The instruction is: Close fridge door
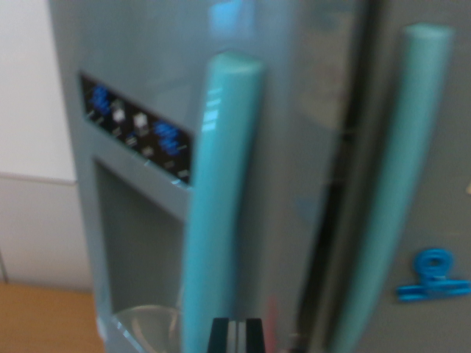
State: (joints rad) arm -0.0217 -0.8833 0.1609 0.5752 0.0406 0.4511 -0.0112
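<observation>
A grey toy fridge fills the blurred wrist view. Its left door [147,81] carries a black control panel [136,126] with blue and white buttons, a dispenser recess [140,243] and a teal handle [217,206]. The right door [441,184] has its own teal handle [401,176]. A dark gap [324,243] runs between the two doors, wider toward the bottom. Only the dark tip of my gripper [237,334] shows at the bottom edge, just below the left handle. Its fingers are apart.
A blue clip magnet [434,276] sticks to the right door at lower right. A drip tray lies in the dispenser recess. A white wall [29,110] and a wooden surface [44,320] lie at the wrist view's left.
</observation>
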